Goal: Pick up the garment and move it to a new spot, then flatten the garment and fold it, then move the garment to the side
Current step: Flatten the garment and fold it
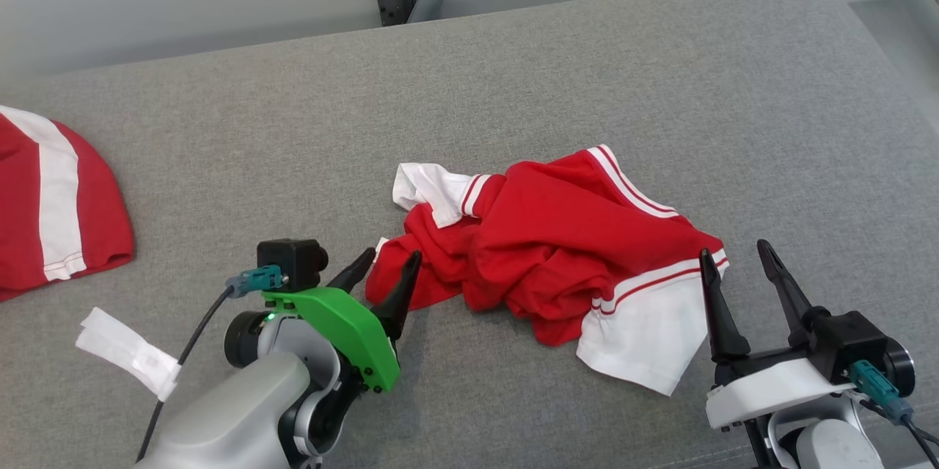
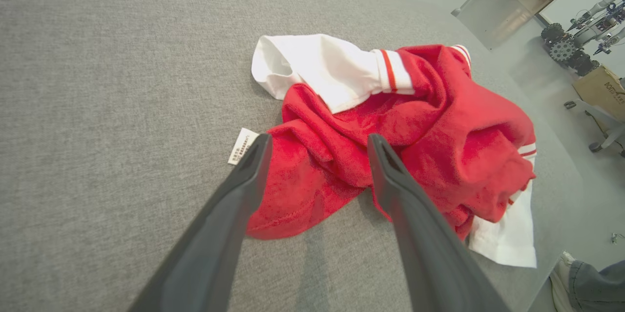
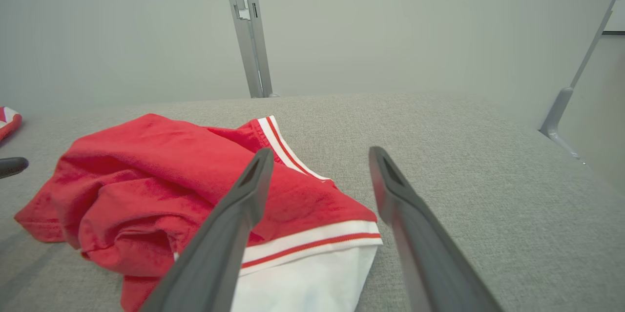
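Above the table, either side of one crumpled garment (image 1: 557, 249): left gripper (image 1: 394, 254), right gripper (image 1: 734, 247), both spread apart, empty. Also one other red garment (image 1: 51, 197), one white strip (image 1: 128, 351).

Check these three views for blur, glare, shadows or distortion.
Head view: sharp, even light, soft shadow under the shirt. Left wrist view: wide-angle bending at the edges, faint shadows of the jaws on the grey surface. Right wrist view: sharp, flat light, no glare.

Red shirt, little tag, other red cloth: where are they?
red shirt (image 1: 557, 249), head view, crumpled red middle.
little tag (image 2: 242, 146), left wrist view, printed face.
other red cloth (image 1: 103, 219), head view, red part beside stripe.
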Motion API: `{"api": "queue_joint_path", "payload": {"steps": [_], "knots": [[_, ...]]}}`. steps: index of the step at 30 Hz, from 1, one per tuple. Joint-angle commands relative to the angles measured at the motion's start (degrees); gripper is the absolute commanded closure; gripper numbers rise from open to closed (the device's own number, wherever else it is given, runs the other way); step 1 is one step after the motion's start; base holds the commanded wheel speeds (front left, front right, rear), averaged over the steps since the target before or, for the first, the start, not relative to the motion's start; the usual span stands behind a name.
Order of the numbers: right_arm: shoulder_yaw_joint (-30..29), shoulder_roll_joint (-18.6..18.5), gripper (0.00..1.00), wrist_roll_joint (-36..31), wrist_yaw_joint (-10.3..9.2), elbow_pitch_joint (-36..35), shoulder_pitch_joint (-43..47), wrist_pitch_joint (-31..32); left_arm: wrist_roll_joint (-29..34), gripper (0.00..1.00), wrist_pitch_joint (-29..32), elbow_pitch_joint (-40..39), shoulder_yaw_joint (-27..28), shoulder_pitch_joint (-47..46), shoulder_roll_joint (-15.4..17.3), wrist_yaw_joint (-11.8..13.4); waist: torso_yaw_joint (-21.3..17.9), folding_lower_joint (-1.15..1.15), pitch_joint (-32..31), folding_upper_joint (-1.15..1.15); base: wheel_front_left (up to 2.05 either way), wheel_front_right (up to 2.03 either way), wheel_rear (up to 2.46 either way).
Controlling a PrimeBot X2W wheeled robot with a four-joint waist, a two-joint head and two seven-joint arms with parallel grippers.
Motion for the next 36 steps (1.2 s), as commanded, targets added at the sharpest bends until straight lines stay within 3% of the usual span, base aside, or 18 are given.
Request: {"api": "queue_joint_path", "payload": {"steps": [1,11,12,13,20,26,31,36], "knots": [[0.5,-0.1,0.00,-0.6,-0.07,0.1,-0.7,-0.2,-0.9,0.00,0.6,3.0,-0.2,0.4,-1.5,-1.0,0.1,0.00,0.2,0.00,0.00,0.00,0.00],[0.7,-0.1,0.00,-0.8,-0.07,-0.3,-0.9,-0.2,-1.1,0.00,4.5,17.6,-2.2,-3.1,-7.4,-4.4,-0.4,0.00,2.2,0.00,0.00,0.00,0.00],[0.8,-0.1,0.00,-0.7,-0.07,-0.3,-1.0,-0.2,-1.2,0.18,4.4,19.0,-2.2,-3.2,-7.9,-5.2,-0.6,0.00,2.3,0.00,0.00,0.00,0.00],[0.7,-0.1,0.00,-0.5,-0.07,-0.3,-1.1,-0.2,-1.7,1.00,3.9,19.9,-1.7,-3.3,-8.3,-5.9,-0.8,0.00,2.4,0.00,0.00,0.00,0.00],[0.1,-0.1,0.00,-0.2,-0.07,-0.3,-0.8,-0.2,-1.4,1.00,2.4,25.1,-1.5,-4.2,-8.2,-10.1,-0.7,0.00,2.7,0.00,0.00,0.00,0.00],[-0.4,-0.1,0.00,0.2,-0.07,-0.3,-0.5,-0.2,-1.3,1.00,-1.8,22.2,1.5,-5.9,-6.5,-11.6,0.1,0.00,2.2,0.00,0.00,0.00,0.00],[-0.8,-0.1,0.00,0.3,-0.06,-0.3,0.3,-0.2,0.9,1.00,-3.6,11.7,5.0,-7.9,-1.6,-8.5,1.4,0.00,1.5,0.00,0.00,0.00,0.00],[-0.5,-0.1,0.00,0.5,-0.07,0.0,0.4,-0.2,3.5,1.00,-3.2,-3.1,7.8,-9.6,5.9,-1.6,2.1,0.00,0.7,0.00,0.00,0.00,0.00]]}}
